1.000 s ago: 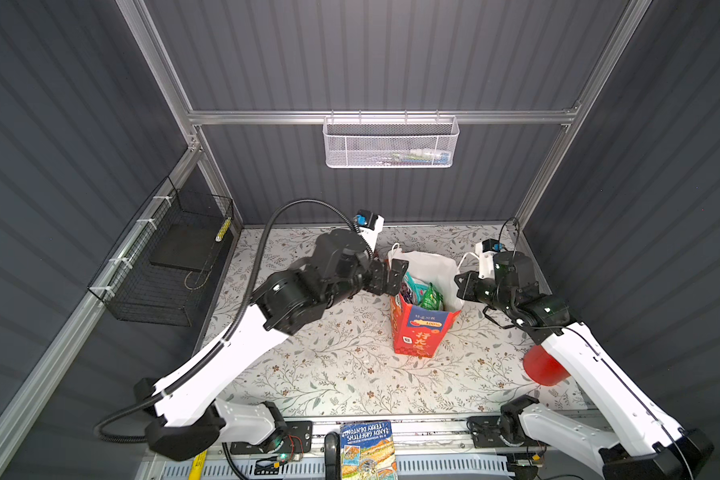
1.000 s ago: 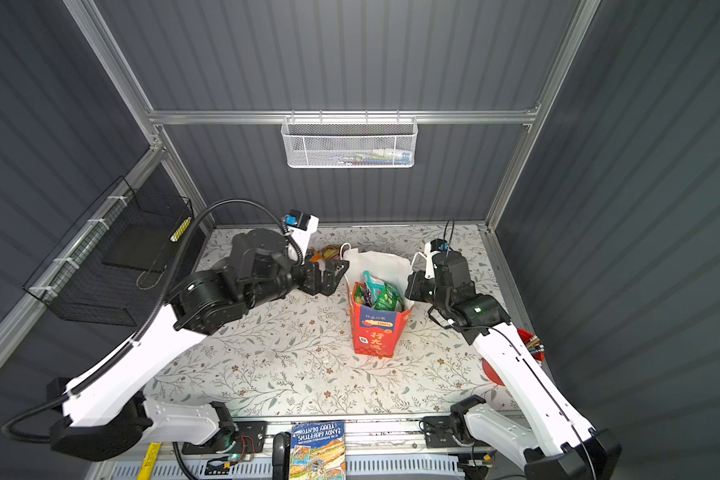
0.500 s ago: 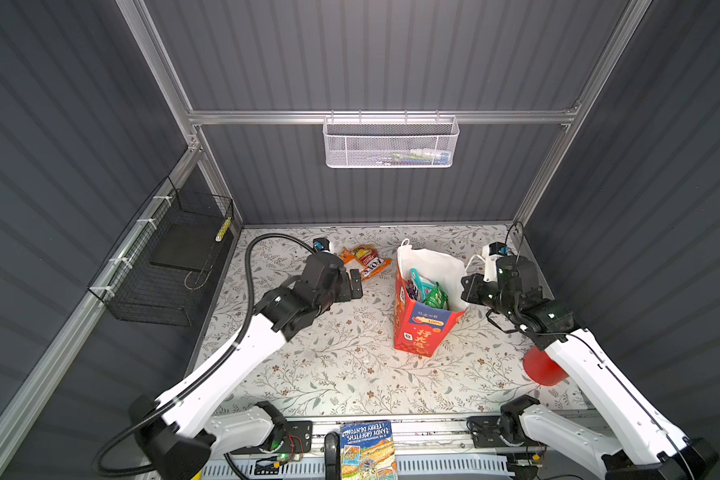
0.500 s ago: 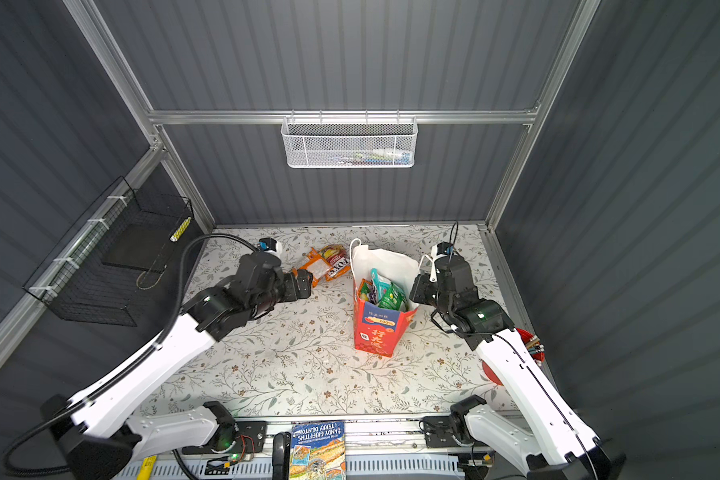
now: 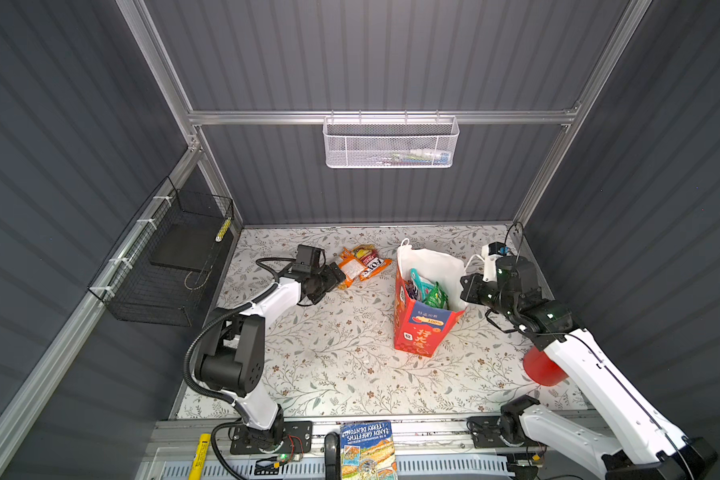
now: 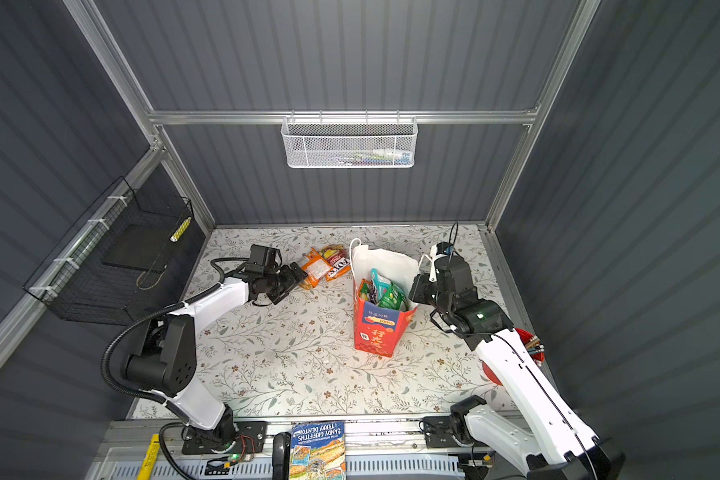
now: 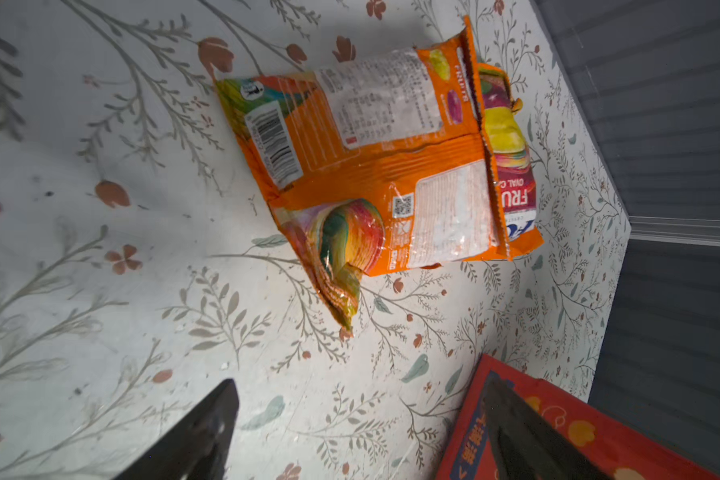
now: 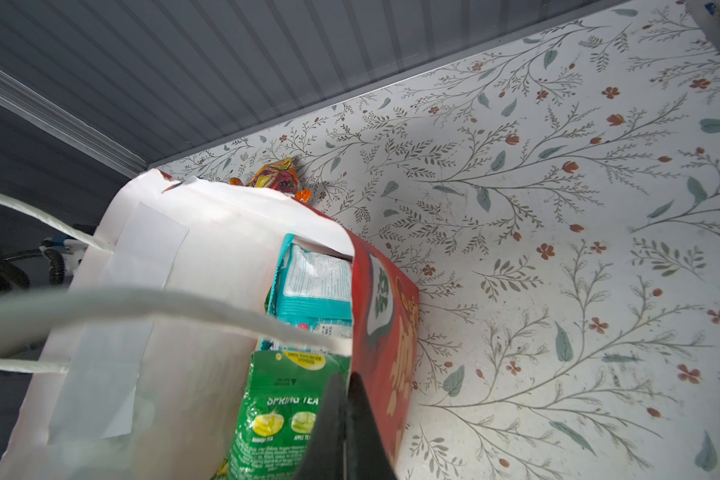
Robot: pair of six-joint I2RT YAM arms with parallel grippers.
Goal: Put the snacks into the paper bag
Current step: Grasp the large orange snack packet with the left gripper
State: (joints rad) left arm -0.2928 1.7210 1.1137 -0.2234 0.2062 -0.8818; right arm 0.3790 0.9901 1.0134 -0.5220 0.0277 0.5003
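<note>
Left wrist view gives us what the top views blur: the orange packet point(image 7: 374, 166) lies back-side up on the table point(image 7: 100, 291), overlapping a second packet point(image 7: 510, 166) marked "FRU". The left gripper point(image 7: 358, 390) is spread wide and empty. The orange packet lies just ahead of its fingers, untouched, with the paper bag point(image 7: 557, 419) off to one side. The right wrist view shows us the right gripper point(image 8: 343, 390) pressed together on the bag's rim — a green packet point(image 8: 279, 407) and a teal packet point(image 8: 308, 307) stand inside, right beside it.
</note>
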